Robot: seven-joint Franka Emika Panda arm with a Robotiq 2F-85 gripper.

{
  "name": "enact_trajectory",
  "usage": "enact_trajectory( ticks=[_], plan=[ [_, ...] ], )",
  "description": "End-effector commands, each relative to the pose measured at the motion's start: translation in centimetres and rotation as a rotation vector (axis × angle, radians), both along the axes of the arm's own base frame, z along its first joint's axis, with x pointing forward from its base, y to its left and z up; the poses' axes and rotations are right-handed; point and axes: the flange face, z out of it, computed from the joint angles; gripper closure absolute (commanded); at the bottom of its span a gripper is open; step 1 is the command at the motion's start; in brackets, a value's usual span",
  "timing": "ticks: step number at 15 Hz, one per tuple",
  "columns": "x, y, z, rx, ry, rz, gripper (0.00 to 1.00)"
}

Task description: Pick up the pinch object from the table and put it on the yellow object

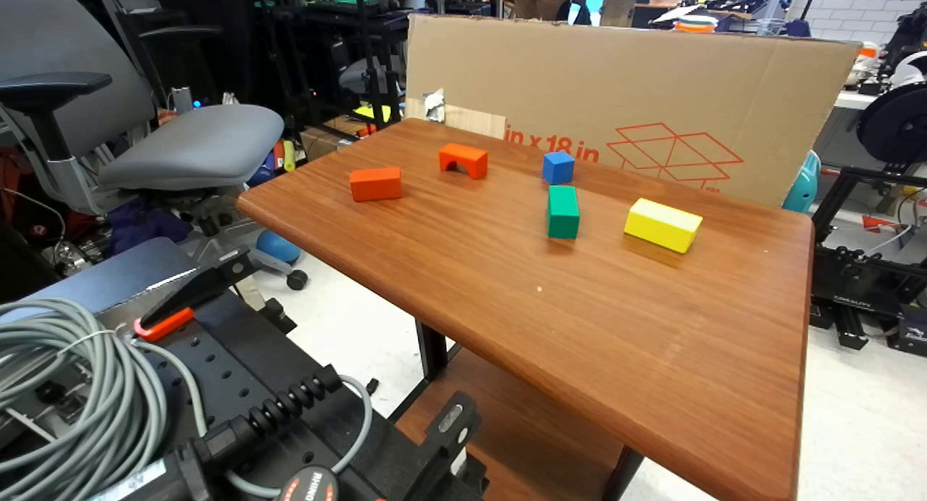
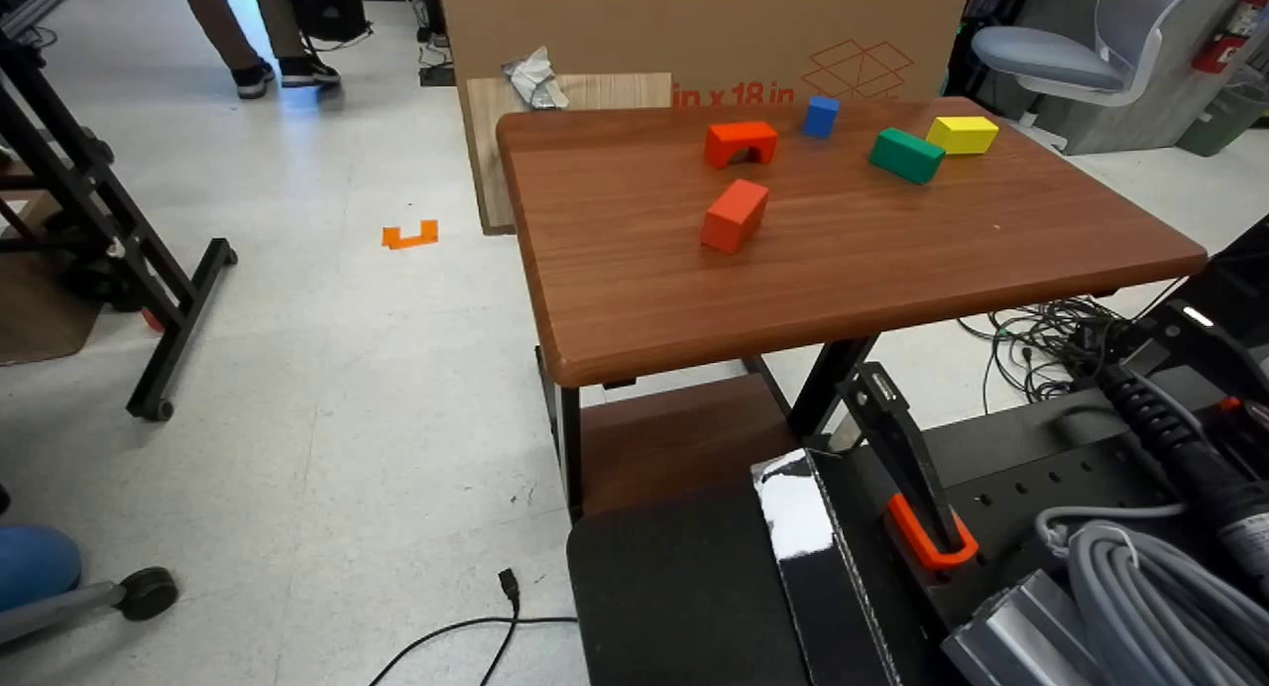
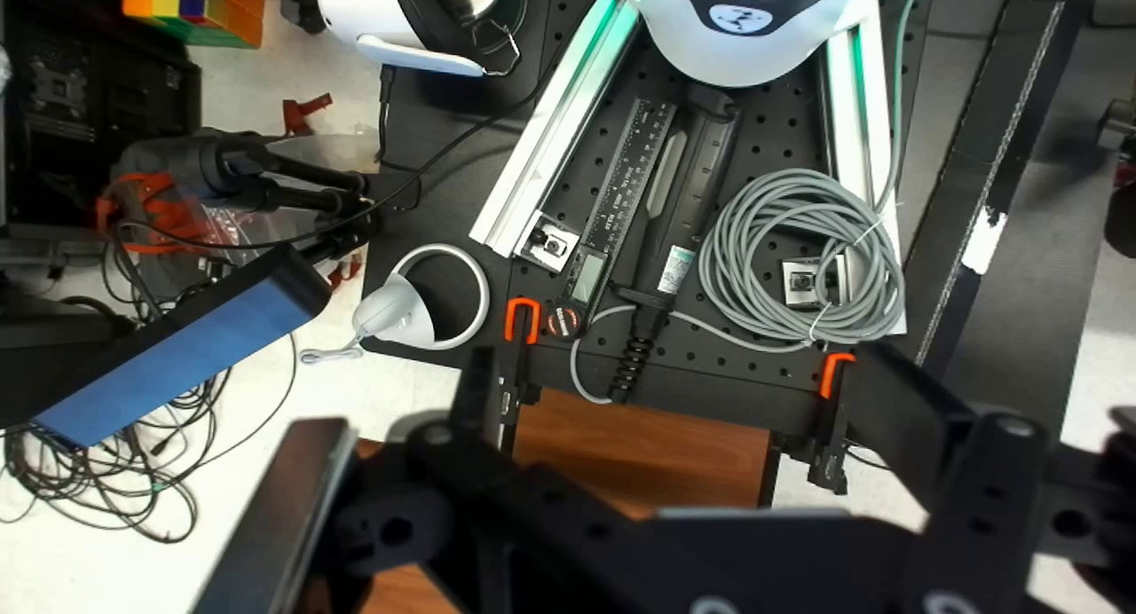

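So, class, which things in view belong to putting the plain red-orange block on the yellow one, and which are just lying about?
For the job: plain red-orange block, yellow block, table.
Lying about: arched orange block, green block, blue cube, coiled grey cable.

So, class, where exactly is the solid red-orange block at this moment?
In an exterior view, the solid red-orange block lies near the left end of the wooden table, with the arch block to its right as nearest neighbour.

Both exterior views overlooking table [image 1: 550, 291], wrist view downward
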Motion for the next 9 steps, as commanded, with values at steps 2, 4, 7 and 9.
enact_trajectory(
  ticks=[2,4,7,9],
  plan=[
    [2.0,0.5,-1.8,-0.028,0.016,-0.083,0.0],
    [4.1,0.9,-3.6,0.011,-0.016,-0.142,0.0],
    [7.3,2.2,-7.3,0.101,-0.051,-0.172,0.0],
    [9.4,3.1,-10.0,0.168,-0.087,-0.145,0.0]
  ],
)
